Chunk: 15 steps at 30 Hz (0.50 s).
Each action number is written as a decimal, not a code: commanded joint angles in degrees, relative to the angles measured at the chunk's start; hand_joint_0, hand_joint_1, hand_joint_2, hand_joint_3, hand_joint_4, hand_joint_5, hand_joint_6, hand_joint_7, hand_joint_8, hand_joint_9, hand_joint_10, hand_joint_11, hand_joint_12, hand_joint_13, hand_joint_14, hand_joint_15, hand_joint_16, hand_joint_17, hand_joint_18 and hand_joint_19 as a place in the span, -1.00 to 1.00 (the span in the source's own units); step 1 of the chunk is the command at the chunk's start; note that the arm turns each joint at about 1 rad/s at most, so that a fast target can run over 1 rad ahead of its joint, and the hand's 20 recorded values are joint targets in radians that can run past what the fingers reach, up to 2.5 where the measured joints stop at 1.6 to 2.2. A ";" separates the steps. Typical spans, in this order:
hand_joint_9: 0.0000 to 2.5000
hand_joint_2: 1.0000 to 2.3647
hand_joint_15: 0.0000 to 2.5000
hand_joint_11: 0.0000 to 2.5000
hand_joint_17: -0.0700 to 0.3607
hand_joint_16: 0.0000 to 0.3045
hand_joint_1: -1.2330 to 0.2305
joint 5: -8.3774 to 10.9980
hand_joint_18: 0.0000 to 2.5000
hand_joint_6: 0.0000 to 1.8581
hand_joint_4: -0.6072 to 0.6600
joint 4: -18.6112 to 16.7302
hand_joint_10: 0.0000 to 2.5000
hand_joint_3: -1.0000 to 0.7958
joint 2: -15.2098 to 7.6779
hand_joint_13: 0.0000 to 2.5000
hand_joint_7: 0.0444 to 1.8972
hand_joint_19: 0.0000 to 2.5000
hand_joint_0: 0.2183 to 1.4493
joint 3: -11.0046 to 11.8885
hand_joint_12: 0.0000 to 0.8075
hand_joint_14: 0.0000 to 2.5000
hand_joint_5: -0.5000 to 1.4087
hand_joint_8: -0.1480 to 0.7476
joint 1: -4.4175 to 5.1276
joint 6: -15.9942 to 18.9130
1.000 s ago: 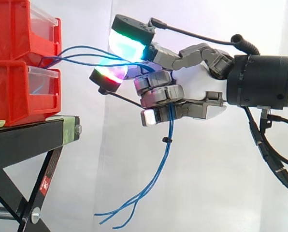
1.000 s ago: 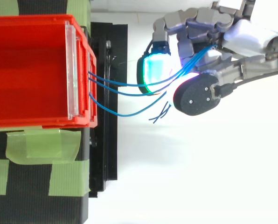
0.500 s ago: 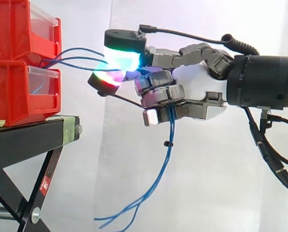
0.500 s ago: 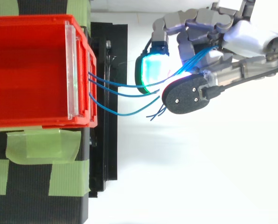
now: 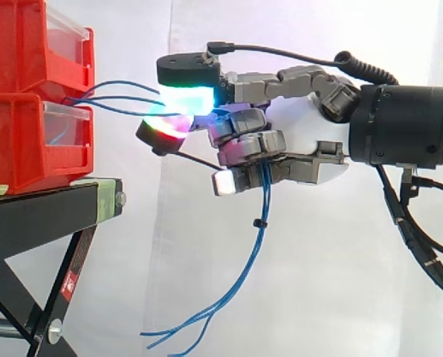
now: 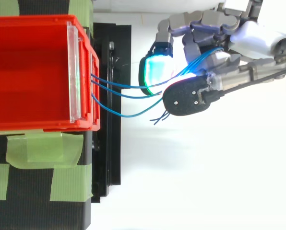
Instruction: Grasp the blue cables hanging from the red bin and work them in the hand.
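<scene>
Three thin blue cables point(image 5: 117, 97) point(image 6: 124, 86) run from the front of the lower red bin across the gap into my hand point(image 5: 303, 141) point(image 6: 215, 52). My fingers are curled round the cables, and two glowing fingertips point(image 5: 188, 97) press together on them near the bin. Below the hand the cables point(image 5: 244, 275) hang loose, and their free ends splay out at the bottom of the side view. The hand hovers to the right of the bins, a short way off.
Two red bins are stacked on a black stand point(image 5: 50, 208) point(image 6: 109, 120), the lower red bin point(image 5: 36, 141) under the upper one. Green tape point(image 6: 42, 148) holds the bins to the stand. A white curtain hangs behind.
The upper fingertip has come down and moved toward the bin, closing on the lower one over the cables. The loose cable ends have shifted slightly left.
</scene>
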State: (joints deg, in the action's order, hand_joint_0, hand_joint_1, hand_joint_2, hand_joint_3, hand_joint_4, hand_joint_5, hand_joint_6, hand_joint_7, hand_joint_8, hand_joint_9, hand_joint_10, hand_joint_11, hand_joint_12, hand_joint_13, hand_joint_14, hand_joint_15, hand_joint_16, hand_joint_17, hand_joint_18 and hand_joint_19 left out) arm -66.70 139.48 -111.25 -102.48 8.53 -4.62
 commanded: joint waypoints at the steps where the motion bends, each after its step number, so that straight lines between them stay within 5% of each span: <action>1: -0.57 -0.98 0.43 1.00 -0.14 -0.67 -0.25 -0.01 0.04 -0.56 0.34 0.00 1.00 -0.10 -0.02 -0.23 0.37 -0.57 0.13 0.00 0.33 1.00 -0.29 0.43 0.00 -0.04; 6: -0.57 -0.98 0.48 1.00 -0.21 -0.71 -0.19 -0.01 0.02 -0.61 0.31 0.00 1.00 -0.58 -0.02 -0.25 0.41 -0.45 0.08 0.00 0.33 1.00 -0.29 0.42 0.00 -0.04; 15: -0.53 -0.97 0.47 1.00 -0.22 -0.72 -0.18 -0.01 0.06 -0.59 0.32 -0.09 1.00 -0.53 -0.02 -0.23 0.40 -0.44 0.15 0.00 0.31 1.00 -0.27 0.44 0.00 -0.13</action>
State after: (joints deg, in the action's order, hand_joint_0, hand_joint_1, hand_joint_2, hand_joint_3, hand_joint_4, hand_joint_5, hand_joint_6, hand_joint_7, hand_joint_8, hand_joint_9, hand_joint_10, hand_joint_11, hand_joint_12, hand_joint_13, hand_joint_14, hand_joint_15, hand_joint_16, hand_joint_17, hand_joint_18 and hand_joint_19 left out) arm -66.71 139.40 -111.26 -102.48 8.53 -4.74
